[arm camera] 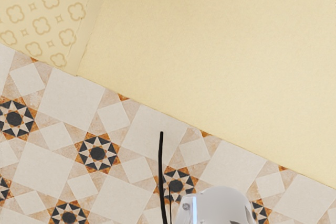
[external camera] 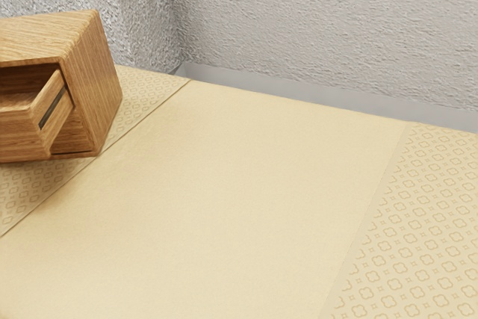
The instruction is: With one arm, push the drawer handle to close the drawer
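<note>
At the exterior view's left edge stands a wooden cabinet (external camera: 99,84), cut off by the picture's border. Its wooden drawer (external camera: 21,136) is pulled partly out, with some of the inside visible. A dark narrow strip (external camera: 54,108) runs along the drawer's face toward the exterior view's right. I cannot make out a handle on the visible part. My hand's camera looks down over the table's edge.
The cream table (external camera: 224,184) has patterned bands beside its plain middle. Grey walls (external camera: 328,28) rise behind it. Beyond the table's edge lie the tiled floor (arm camera: 68,95), a white rounded robot part (arm camera: 223,205) and a black cable (arm camera: 160,171).
</note>
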Robot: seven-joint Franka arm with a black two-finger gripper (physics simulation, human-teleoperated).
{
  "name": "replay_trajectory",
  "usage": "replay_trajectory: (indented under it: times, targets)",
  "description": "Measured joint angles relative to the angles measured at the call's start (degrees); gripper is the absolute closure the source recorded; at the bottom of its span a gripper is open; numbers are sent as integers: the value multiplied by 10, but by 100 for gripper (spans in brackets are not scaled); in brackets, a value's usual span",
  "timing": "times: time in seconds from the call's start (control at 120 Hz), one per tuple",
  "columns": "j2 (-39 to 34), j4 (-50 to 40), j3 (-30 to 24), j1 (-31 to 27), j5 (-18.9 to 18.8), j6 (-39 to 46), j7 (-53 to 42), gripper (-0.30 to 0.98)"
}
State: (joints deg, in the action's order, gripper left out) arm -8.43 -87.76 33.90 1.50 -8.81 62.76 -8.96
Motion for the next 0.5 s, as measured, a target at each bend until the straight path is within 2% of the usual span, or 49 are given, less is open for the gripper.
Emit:
replay_trajectory:
  times: [0.15, 0.292, 0.367, 0.4, 0.5]
  targets:
    - [-1, 18, -5, 2, -6, 58, -23, 0]
    - [-2, 129, -120, 11, -39, 69, -38, 0]
    - [-2, 139, -141, 20, -35, 72, -43, 0]
    - [-1, 138, -141, 15, -28, 73, -43, 5]
    - [1, 129, -140, 6, -15, 75, -40, 32]
